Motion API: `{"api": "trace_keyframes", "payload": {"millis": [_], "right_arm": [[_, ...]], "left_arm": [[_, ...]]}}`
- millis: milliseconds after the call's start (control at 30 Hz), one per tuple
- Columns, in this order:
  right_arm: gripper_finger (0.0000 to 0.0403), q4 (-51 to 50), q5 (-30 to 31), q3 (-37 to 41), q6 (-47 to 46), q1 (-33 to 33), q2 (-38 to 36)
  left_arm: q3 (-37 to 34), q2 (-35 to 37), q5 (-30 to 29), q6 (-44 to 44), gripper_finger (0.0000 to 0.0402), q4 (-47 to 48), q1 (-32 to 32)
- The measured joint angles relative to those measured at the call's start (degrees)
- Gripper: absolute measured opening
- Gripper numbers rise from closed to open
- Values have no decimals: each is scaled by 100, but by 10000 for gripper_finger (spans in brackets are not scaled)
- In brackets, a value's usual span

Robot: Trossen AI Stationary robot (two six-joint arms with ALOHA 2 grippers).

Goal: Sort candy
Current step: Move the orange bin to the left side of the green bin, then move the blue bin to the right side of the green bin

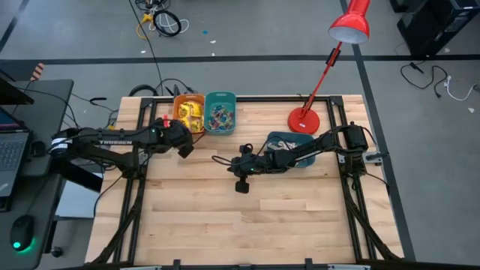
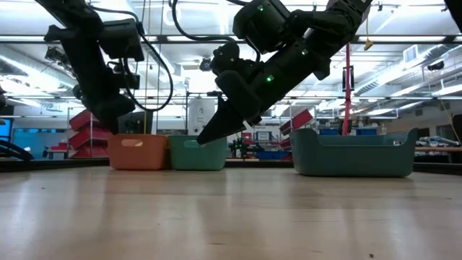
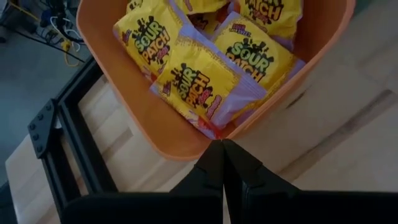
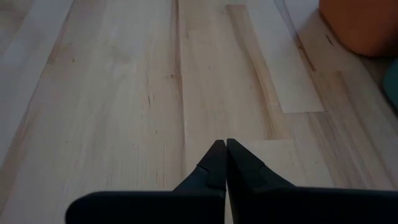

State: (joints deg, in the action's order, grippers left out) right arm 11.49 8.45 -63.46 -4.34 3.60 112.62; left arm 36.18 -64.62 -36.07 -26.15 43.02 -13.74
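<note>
Inside orange bin (image 3: 155, 134) | yellow packets (image 3: 199, 84) read "SOUR PATCH" | both jaws closed, empty

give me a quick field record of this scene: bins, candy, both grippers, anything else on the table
orange bin: far edge of the table, holds yellow sour patch packets
small teal bin: touching the orange bin's side, holds small mixed-colour candy
large teal bin: right of centre, contents unclear
left gripper: shut, empty, hovering just outside the orange bin's rim
right gripper: shut, empty, above bare wood near the table's centre
red lamp: base at the far right of the table
loose candy on the tabletop: none visible
</note>
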Motion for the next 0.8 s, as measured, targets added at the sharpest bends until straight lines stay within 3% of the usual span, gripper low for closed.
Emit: {"api": "trace_keyframes", "payload": {"millis": [800], "right_arm": [[0, -340, 238, 0, -299, 192, -307]], "left_arm": [[0, 187, 301, -112, 14, 346, -35]]}}
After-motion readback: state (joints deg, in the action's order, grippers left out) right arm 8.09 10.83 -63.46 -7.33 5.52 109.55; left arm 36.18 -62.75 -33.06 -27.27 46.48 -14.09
